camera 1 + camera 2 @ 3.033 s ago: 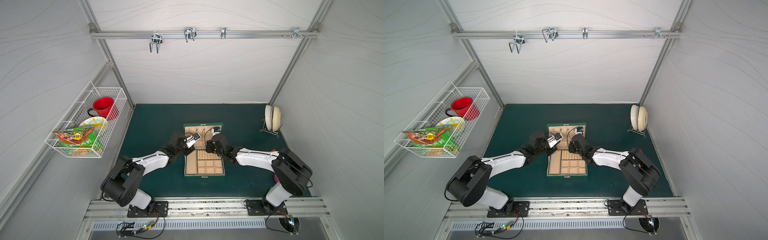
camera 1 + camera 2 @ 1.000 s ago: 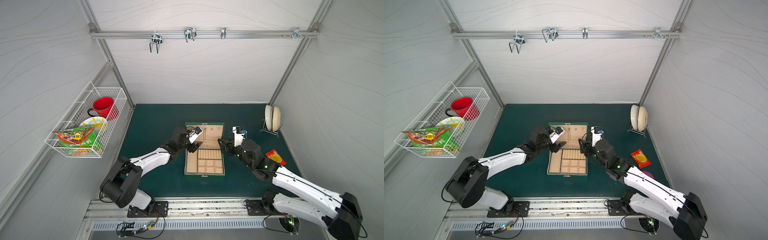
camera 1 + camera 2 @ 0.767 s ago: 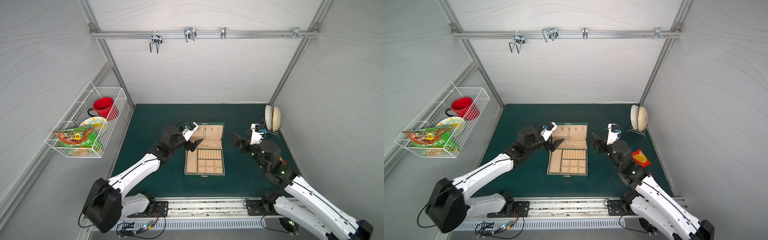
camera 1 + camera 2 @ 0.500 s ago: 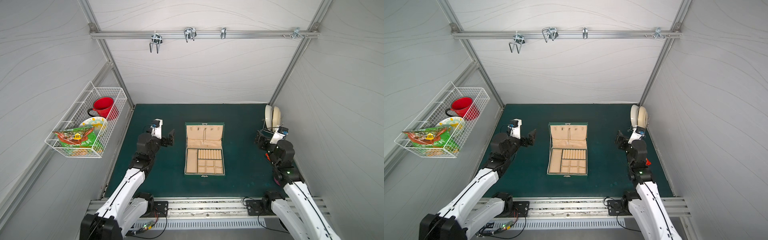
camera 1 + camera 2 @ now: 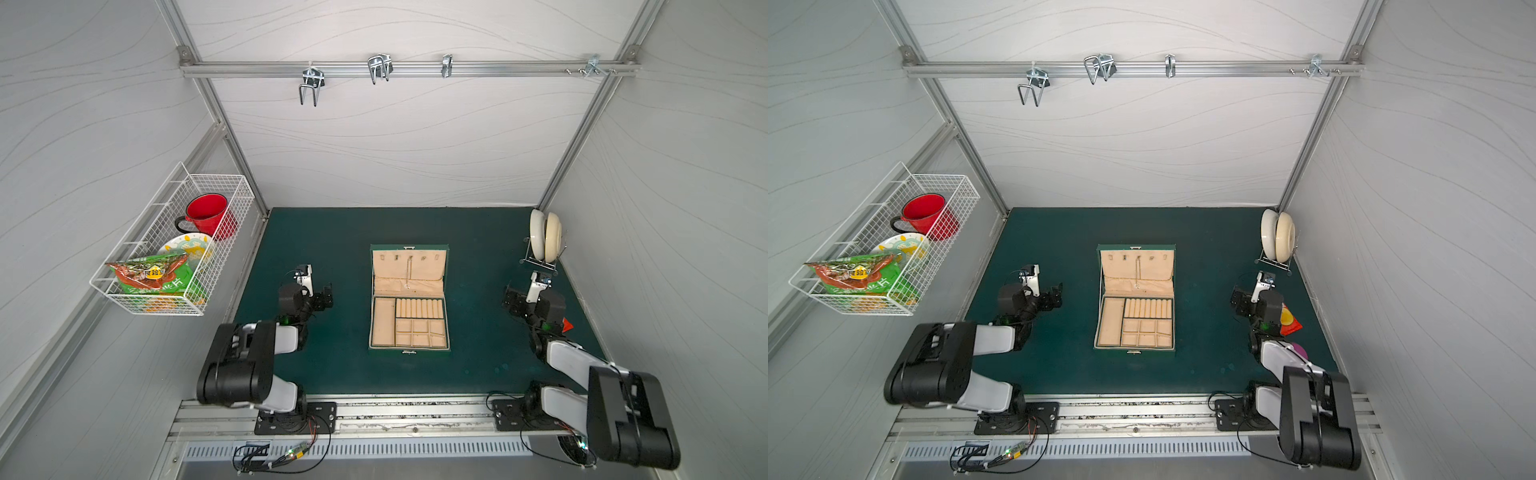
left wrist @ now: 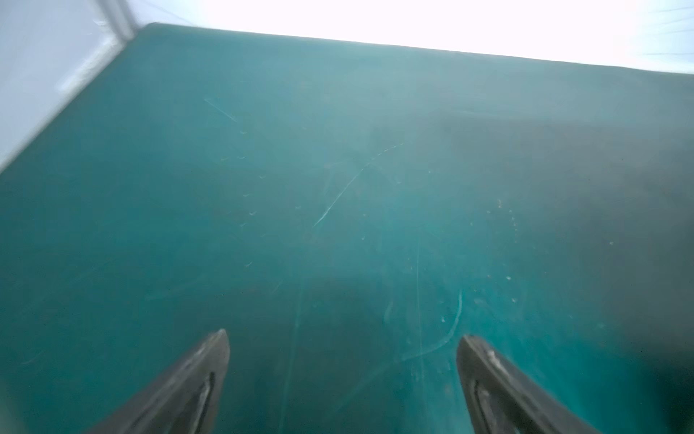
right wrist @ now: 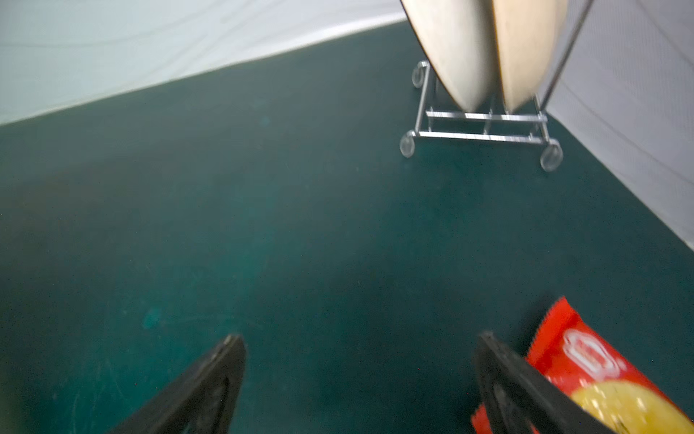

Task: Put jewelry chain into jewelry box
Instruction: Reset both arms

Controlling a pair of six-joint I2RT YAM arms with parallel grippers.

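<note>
The dark green jewelry box (image 5: pixel 383 322) (image 5: pixel 1111 322) lies open mid-mat, its beige lid tipped back. The thin jewelry chain (image 5: pixel 410 272) (image 5: pixel 1138 272) runs down the inside of the lid from a hook, its small pendant low on the lining. My left gripper (image 5: pixel 326 297) (image 5: pixel 1057 297) (image 6: pixel 343 336) is open over bare mat, well left of the box. My right gripper (image 5: pixel 512 301) (image 5: pixel 1239 305) (image 7: pixel 360 336) is open too, far right of the box. Neither holds anything. The wrist views show neither box nor chain.
A wire rack with two cream plates (image 5: pixel 544 241) (image 5: pixel 1278 241) (image 7: pixel 484 56) stands at the back right. A red snack packet (image 5: pixel 1289 320) (image 7: pixel 586 368) lies beside my right gripper. A wall basket (image 5: pixel 174 249) holds a red mug. Hooks hang on the back rail.
Both arms have pulled back from the box lid to the left and right sides of the mat and folded near their bases. Both grippers have opened wider.
</note>
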